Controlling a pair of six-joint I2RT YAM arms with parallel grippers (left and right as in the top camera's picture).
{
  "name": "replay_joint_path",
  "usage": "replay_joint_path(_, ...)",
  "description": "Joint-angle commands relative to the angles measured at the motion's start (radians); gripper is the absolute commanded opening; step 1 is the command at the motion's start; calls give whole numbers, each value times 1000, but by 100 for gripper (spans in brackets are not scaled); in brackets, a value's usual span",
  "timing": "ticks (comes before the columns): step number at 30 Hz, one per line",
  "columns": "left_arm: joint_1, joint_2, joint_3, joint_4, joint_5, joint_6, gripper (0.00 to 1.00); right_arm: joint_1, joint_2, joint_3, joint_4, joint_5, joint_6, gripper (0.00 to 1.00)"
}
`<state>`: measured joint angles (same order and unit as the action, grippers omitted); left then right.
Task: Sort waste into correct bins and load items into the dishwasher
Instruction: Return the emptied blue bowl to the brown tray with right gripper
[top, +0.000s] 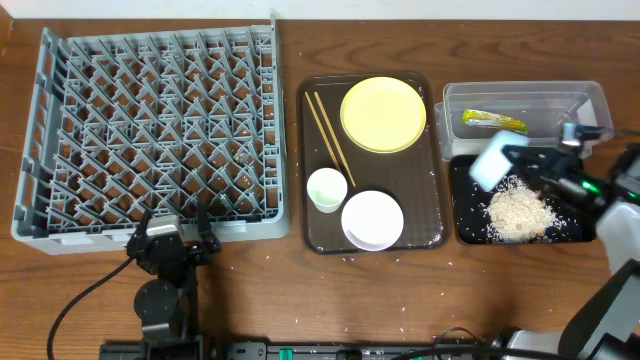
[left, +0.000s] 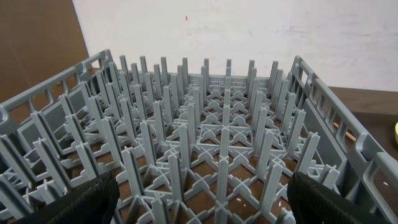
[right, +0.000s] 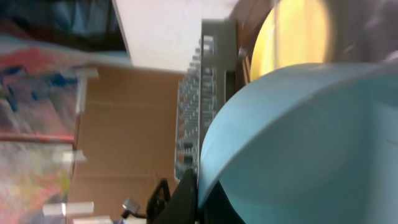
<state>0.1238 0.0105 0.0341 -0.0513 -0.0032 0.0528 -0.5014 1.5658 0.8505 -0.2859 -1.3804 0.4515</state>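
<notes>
Right tool (top: 522, 160) is clenched on the rim of the light blue bowl (top: 492, 160). The bowl's tipped on its side over the black tray (top: 465, 228) at the right edge, where the rice crumbs (top: 518, 212) are piled. Snack wrapper (top: 492, 121) is in the clear tub (top: 520, 90), upper right. Left tool (top: 178, 226) is spread wide with nothing in it, bottom left by the grey dish rack (top: 150, 130). Yellow plate (top: 383, 114) sits on the brown tray (top: 425, 215), mid-frame.

Spread black fingers (left: 84, 202) flank the grey dish rack (left: 211, 143)
</notes>
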Motion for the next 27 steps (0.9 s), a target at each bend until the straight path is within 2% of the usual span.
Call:
replay_joint_path(1, 5, -6, -30, -20, -12, 7, 88, 138, -32, 8, 6, 54, 8, 1)
replay_joint_path(5, 5, -6, -30, -20, -12, 7, 88, 313, -55, 31, -2, 166, 8, 1)
replay_joint_path(6, 5, -6, -30, -20, -12, 7, 88, 390, -65, 53, -27, 260, 8, 1)
replay_joint_path(9, 5, -6, -30, -20, -12, 7, 88, 502, -69, 119, -111, 423, -27, 1)
replay_joint_path(13, 5, -6, -30, -21, -12, 7, 88, 678, -68, 286, -332, 778, -107, 1)
replay_joint_path(17, 5, -6, -30, -20, -12, 7, 88, 822, -60, 423, -467, 1105, -126, 1)
replay_joint_path(23, 5, -6, -30, -20, -12, 7, 88, 919, -10, 462, -486, 1297, -127, 1)
replay_joint_path(27, 5, -6, -30, -20, -12, 7, 88, 921, 60, 462, -490, 1306, -142, 1)
